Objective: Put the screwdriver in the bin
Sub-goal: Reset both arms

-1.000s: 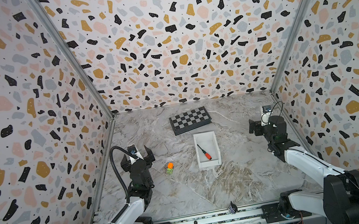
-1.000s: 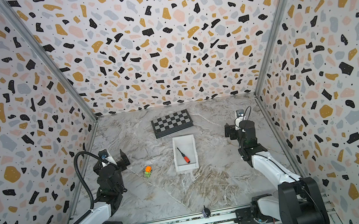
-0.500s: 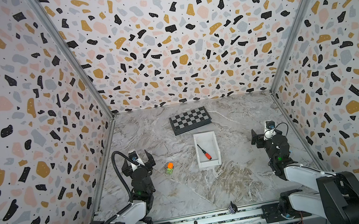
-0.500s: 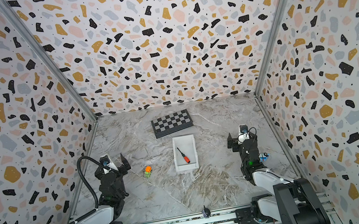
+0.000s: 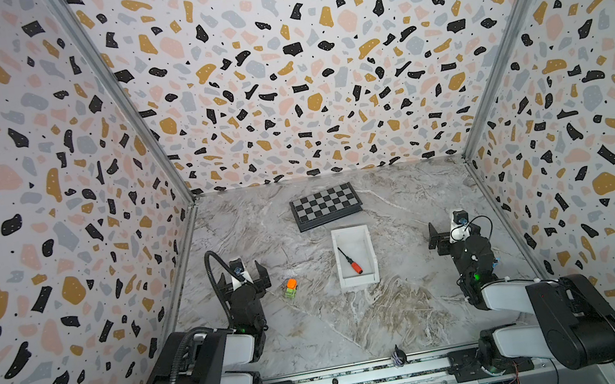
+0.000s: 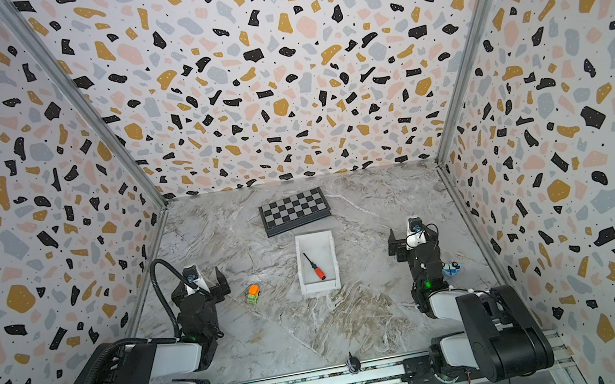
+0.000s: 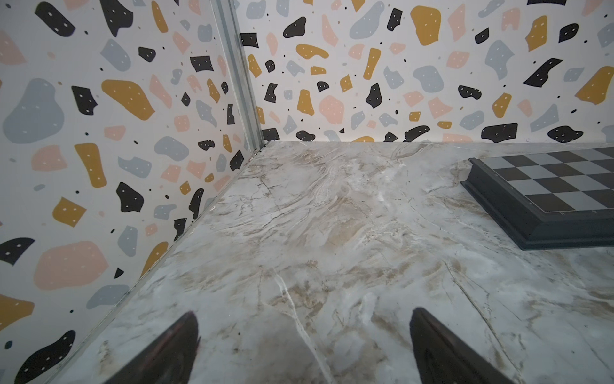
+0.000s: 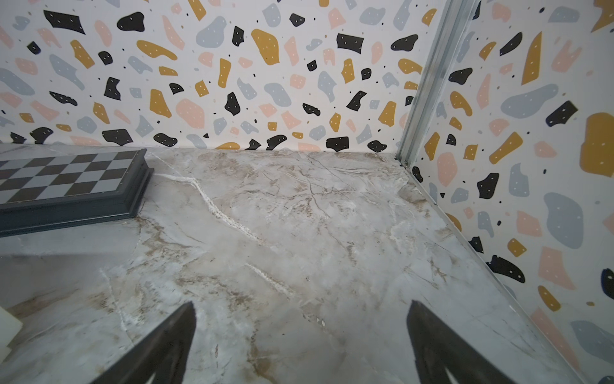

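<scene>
Terrazzo-patterned walls in pink, grey, ochre and black fill the upper half of both top views and enclose a marble-look table in the lower middle; two black-and-white arms rise from a rail along the bottom edge, folded low at the lower left and lower right.

A black-and-grey chessboard lies flat just above the centre of the table, slightly turned; each wrist view shows one corner of it at the frame's side.

Just below it, near the middle of the frame, sits the white bin; the screwdriver lies inside on its floor, slanted, black shaft toward the upper left, red-orange handle toward the lower right.

The left gripper stands left of centre, fingers spread wide with nothing between them; its wrist view shows two dark fingertips apart over bare marble.

The right gripper stands at the right, likewise spread and empty; its fingertips frame bare table.

A small orange-and-green toy car rests between the left gripper and the bin, touching neither.
</scene>
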### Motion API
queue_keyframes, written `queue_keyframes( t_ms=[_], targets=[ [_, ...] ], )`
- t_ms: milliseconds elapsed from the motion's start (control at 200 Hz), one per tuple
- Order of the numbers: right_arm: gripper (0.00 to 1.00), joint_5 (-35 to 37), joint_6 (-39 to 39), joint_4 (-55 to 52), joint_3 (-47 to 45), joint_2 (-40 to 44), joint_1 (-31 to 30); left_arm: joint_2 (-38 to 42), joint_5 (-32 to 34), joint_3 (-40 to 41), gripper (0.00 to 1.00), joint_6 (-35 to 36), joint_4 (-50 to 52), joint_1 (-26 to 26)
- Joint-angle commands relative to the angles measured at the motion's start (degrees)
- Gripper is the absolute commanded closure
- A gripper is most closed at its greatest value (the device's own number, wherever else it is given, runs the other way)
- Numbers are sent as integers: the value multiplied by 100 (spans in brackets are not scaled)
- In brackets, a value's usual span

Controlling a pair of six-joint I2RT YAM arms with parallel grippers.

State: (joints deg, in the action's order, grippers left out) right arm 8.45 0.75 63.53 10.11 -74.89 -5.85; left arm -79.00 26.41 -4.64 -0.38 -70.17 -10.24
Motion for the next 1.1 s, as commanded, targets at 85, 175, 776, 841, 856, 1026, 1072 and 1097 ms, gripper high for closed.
queue_keyframes(
  t_ms=[85,175,776,841,856,1026,1072,1097],
  targets=[
    [1,70,-93,1894,-75,-1336,10,-101,-206,-352,0,75,-108,95],
    [1,-229,66,658,187,-1034,169,-113,-216,-411,0,25,6,138],
    [1,34,-27,802,140,-1030,26,-97,-140,-458,0,-118,110,224],
    [1,34,-29,802,155,-1033,31,-89,-141,-458,0,-119,116,224],
    [1,34,-29,804,149,-1036,31,-89,-138,-458,0,-120,116,224],
    [1,34,-40,802,140,-1029,27,-92,-141,-458,0,-114,115,224],
    [1,33,-39,807,156,-1032,23,-87,-137,-461,0,-114,110,224],
    [1,28,-38,792,150,-1036,24,-89,-137,-458,0,-120,112,224]
  ],
)
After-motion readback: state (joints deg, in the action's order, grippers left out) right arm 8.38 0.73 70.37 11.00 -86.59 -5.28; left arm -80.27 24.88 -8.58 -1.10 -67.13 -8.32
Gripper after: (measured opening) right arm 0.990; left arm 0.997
